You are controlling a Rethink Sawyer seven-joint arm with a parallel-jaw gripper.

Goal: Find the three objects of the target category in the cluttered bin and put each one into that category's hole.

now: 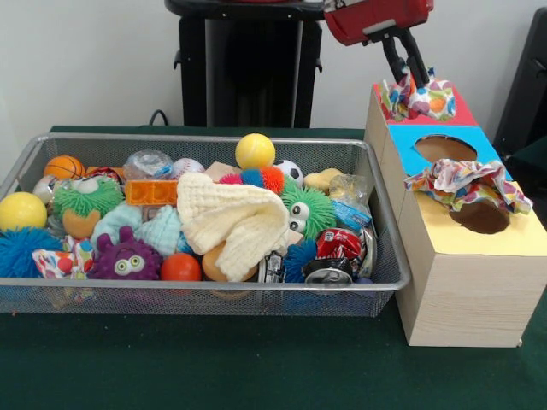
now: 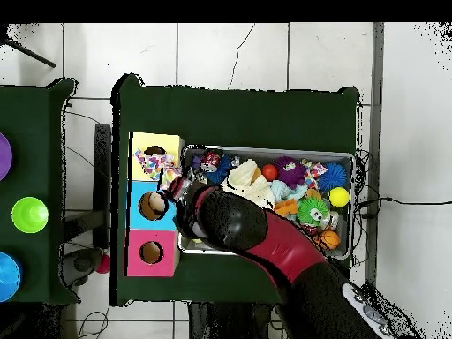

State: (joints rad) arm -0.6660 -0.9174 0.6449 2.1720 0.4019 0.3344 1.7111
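Green cloth-covered surface (image 1: pixel 256 367) fills the bottom of the front frame. On it, left and centre, sits the wide shallow silver wire-mesh bin (image 1: pixel 205 299), packed with toys.

Inside the bin: a cream knitted cloth (image 1: pixel 235 218) heaped at centre; a pale mint knitted cloth (image 1: pixel 158 229) just left of it; a purple fuzzy toy with eyes (image 1: pixel 126 256) at lower left; a yellow ball (image 1: pixel 255 151) at the back; a crushed red can (image 1: pixel 338 248) at lower right. One small white cloth piece with bright red, blue and yellow print (image 1: pixel 60 260) lies at the bin's lower left, partly tucked among toys.

Right of the bin stands the pale wooden box row (image 1: pixel 461 290). A second printed cloth piece (image 1: pixel 466 184) drapes over the upper edge of the round hole in the yellow top (image 1: pixel 483 218), not dropped through. The blue-topped hole (image 1: pixel 444 147) is open. A third printed cloth piece (image 1: pixel 419 98) hangs from the gripper above the boxes.

Red and black tool (image 1: pixel 408 75) comes down at upper right, tips closed on the third cloth piece.

Overhead frame: the arm (image 2: pixel 265 238) crosses the bin toward the boxes.
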